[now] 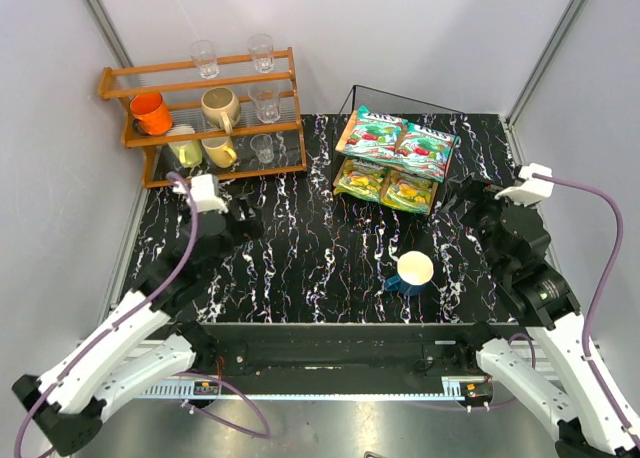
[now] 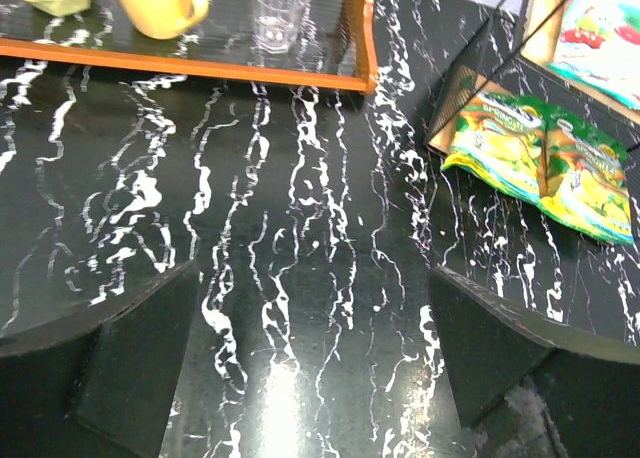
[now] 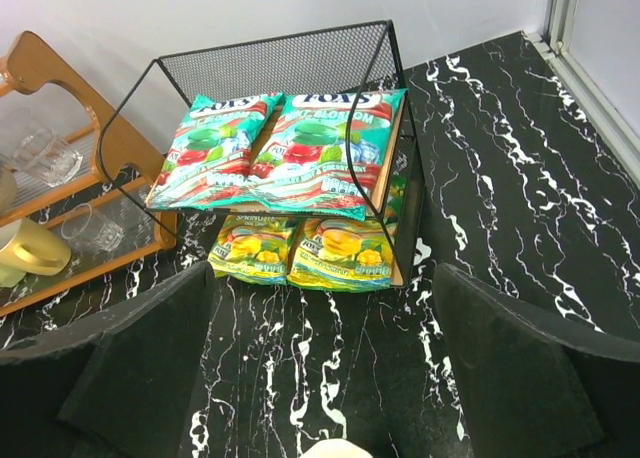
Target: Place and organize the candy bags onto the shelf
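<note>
**Both grippers over the black marbled table (image 1: 300, 243).** The left gripper (image 2: 310, 378) and the right gripper (image 3: 320, 373) are each being held wide open, and nothing is being gripped by either.

Ahead of the right fingers (image 3: 150, 363), centred on their gap and well apart from the tips, the shelf (image 3: 290, 63) is being viewed from the front. All 4 candy bags are being carried by it:

- **Upper board:** the first teal-green bag (image 3: 205, 153) is lying flat toward the left-hand finger. The second teal-green bag (image 3: 325, 148) is beside it, and their edges are touching.
- **Lower board:** the first yellow-green bag (image 3: 250, 248) and the second yellow-green bag (image 3: 345, 250) are lying side by side in the same way.

Only bare table is being framed between the left fingers (image 2: 140, 348). The shelf's lower tier is being seen ahead of them and beyond the right-hand finger. An orange-brown rack (image 1: 200, 118) with mugs and glasses is standing ahead, toward the left-hand finger.

A white-and-blue cup (image 1: 414, 271) is standing upright behind the right fingertips — toward the arm bases.
</note>
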Motion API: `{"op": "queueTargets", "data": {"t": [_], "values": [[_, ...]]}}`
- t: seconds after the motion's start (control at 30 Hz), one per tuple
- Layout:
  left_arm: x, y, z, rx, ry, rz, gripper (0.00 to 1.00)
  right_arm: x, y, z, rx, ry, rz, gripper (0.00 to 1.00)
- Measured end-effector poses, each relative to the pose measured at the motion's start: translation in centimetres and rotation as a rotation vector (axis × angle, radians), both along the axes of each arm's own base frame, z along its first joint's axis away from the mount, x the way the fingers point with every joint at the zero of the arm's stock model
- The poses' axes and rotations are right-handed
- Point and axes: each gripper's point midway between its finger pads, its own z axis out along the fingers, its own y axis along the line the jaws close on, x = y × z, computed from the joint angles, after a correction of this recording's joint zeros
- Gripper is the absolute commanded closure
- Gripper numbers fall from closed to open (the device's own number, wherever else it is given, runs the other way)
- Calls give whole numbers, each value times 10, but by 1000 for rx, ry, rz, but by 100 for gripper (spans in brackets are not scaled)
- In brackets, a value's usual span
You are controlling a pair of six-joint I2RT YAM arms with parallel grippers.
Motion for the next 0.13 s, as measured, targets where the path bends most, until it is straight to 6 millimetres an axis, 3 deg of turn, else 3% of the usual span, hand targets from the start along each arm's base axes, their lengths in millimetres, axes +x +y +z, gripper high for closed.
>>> {"op": "queueTargets", "data": {"t": [0.13], "values": [[-17,25,8,-10,-46,54,1,-3,-1,-11,8,24,-2,0]]}}
